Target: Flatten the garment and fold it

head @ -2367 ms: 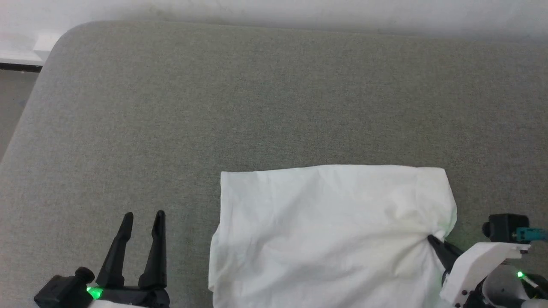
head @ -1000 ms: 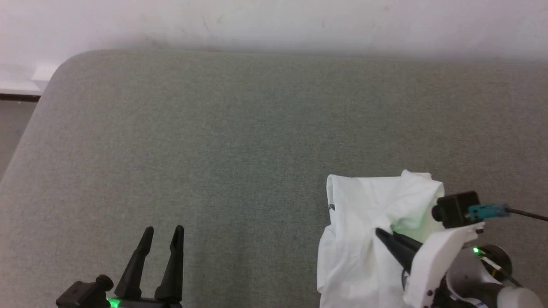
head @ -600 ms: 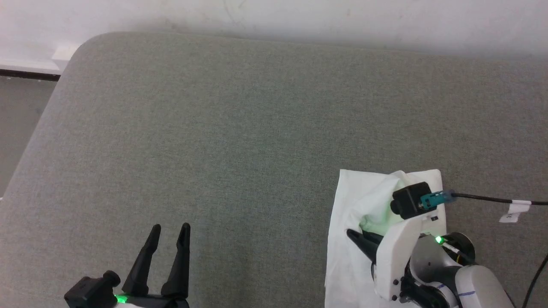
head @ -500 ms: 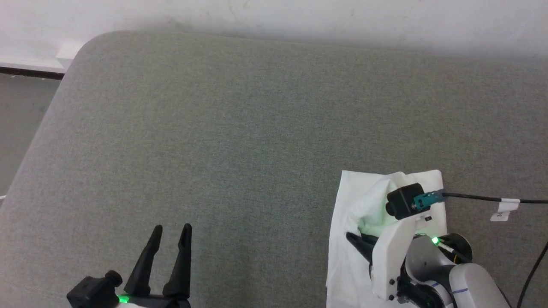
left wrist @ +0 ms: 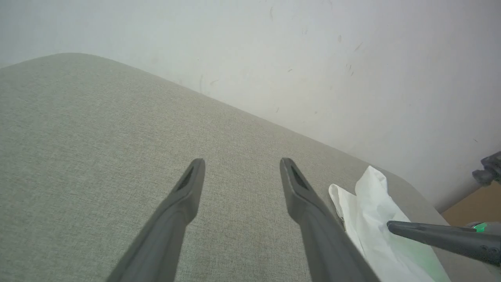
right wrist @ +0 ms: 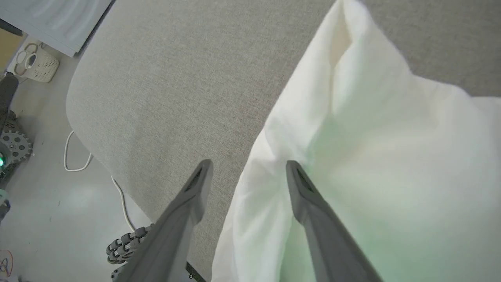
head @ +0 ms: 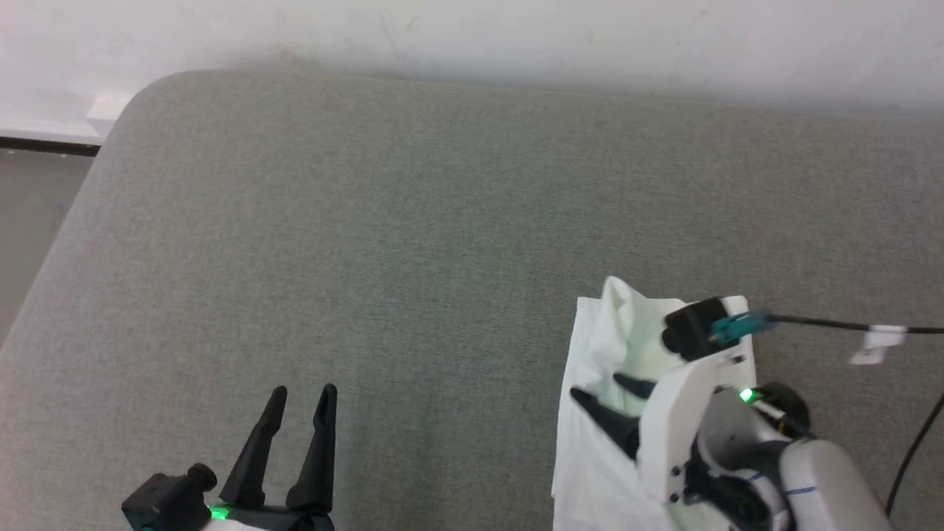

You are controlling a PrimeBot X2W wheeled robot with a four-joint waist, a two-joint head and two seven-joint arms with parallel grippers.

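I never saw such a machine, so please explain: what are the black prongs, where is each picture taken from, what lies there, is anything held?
The prongs are gripper fingers of a two-armed robot. One picture looks down from its head: left gripper lower left, right gripper lower right. Two others come from wrist cameras, looking along each gripper's fingers. A white garment lies bunched on the grey padded surface. Both grippers are open; the right one is at the cloth but clamps nothing.
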